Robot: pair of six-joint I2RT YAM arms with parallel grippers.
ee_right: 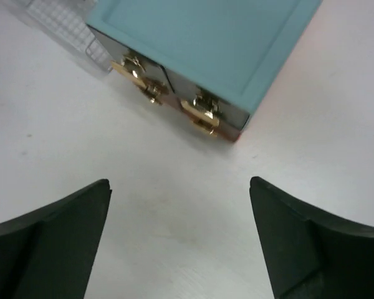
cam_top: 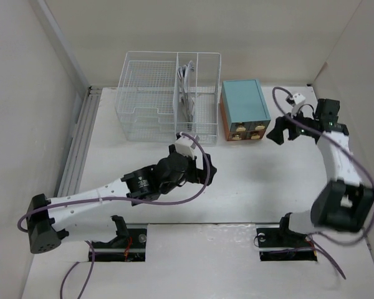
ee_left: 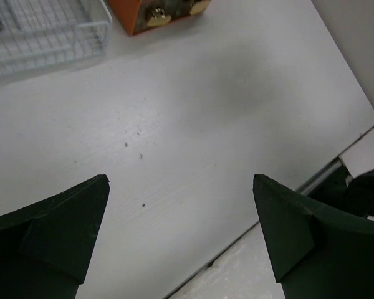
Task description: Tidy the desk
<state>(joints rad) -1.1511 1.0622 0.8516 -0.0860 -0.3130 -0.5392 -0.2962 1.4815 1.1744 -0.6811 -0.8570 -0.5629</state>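
the bench (cam_top: pixel 249 187) lies under both arms, bearing a teal drawer box (ee_right: pixel 199 43) beside a wire-mesh basket (cam_top: pixel 149 93) at its far side. right pincer (ee_right: pixel 179 180) gapes empty before the brass knobs (ee_right: pixel 202 115): a low advance could shove the box. left pincer (ee_left: pixel 181 180), spread wide, holds nothing.

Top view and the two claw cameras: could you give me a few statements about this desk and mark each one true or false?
1. The teal box stands beside the wire-mesh basket. True.
2. The right gripper is clamped on the teal box. False: its jaws are open and empty, short of the box.
3. The left gripper is open above bare desk. True.
4. The wire-mesh basket is empty. False: a pale cable sits in its narrow middle compartment.
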